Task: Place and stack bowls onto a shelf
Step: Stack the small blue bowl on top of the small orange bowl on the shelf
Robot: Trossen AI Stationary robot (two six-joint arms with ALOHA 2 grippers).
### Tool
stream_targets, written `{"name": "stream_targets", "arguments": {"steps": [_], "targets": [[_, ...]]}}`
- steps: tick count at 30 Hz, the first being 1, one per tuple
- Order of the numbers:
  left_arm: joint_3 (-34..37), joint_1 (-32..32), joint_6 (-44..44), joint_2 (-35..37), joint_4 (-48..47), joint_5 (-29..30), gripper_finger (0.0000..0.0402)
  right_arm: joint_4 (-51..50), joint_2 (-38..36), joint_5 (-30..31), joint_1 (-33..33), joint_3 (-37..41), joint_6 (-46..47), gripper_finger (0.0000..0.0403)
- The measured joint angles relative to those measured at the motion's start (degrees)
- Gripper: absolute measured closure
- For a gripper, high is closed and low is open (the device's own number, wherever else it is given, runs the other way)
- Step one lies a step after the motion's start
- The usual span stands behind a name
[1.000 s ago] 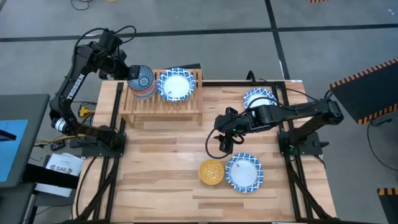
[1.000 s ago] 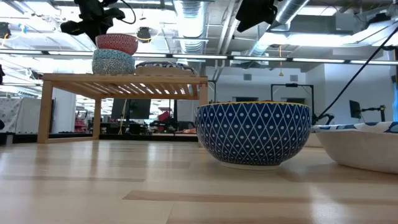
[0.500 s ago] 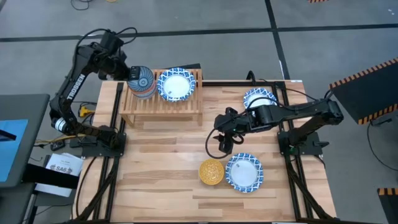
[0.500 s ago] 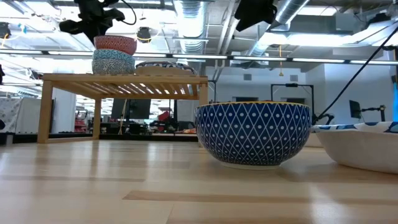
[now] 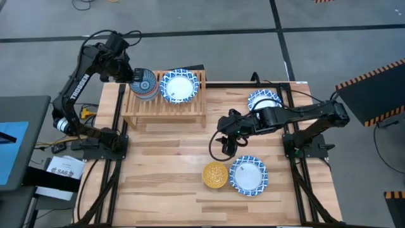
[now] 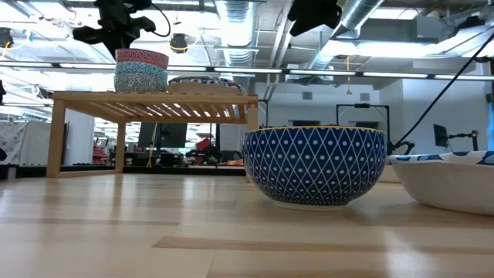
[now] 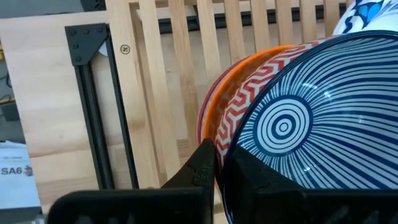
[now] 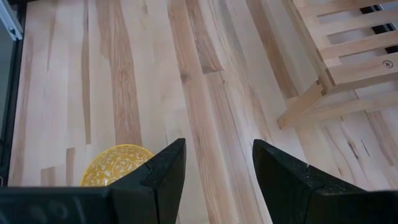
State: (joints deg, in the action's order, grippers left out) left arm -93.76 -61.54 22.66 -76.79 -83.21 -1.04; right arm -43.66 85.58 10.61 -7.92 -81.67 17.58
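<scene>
A stack of small bowls (image 5: 144, 84) is seen at the left end of the slatted wooden shelf (image 5: 166, 104), which stands at the far left of the butcher-block bench (image 5: 164, 171). The left claw (image 5: 129, 73) is held at the stack's outer edge, its fingers (image 7: 205, 165) drawn together on the rim of the top bowl (image 7: 311, 124), a dark blue one with white rings and rays. Directly beneath that bowl, in the left wrist view, a red zigzag bowl (image 7: 239, 99) and an orange rim (image 7: 214, 112) are nested. From the low view the stack (image 6: 140, 69) is shown sitting on the shelf top (image 6: 154, 97), with the left arm (image 6: 116, 19) above it.

Beside the stack on the shelf, a wide blue-and-white bowl (image 5: 178, 86) with a white centre is placed, just touching or nearly touching it.

The right claw (image 5: 226, 143) is held over bare bench near the middle, well apart from the shelf, with its two fingers (image 8: 165, 174) spread apart and nothing between them. A yellow bowl (image 5: 215, 175) is set just nearer the front edge than that claw, and is glimpsed past the fingers in the right wrist view (image 8: 118, 163). Touching it or just beside it lies a second wide patterned bowl (image 5: 249, 175). A third patterned bowl (image 5: 262, 100) is partly hidden under the right arm (image 5: 297, 115) near the bench's far right.
</scene>
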Motion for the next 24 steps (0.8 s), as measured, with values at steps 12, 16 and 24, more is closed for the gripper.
{"name": "stream_targets", "arguments": {"steps": [12,16,24], "targets": [[0.00,0.00,0.00,-0.25,0.80,0.42,0.0364,0.00,0.00,0.00,0.00,0.00,0.00,0.0191],[0.00,0.00,-0.07,-0.20,0.84,0.37,0.0351,0.04,0.00,0.00,0.00,0.00,0.01,0.0191],[-0.18,0.00,0.30,0.06,2.73,0.28,0.0307,0.04,0.00,0.00,0.00,0.00,0.21,0.0191]]}}
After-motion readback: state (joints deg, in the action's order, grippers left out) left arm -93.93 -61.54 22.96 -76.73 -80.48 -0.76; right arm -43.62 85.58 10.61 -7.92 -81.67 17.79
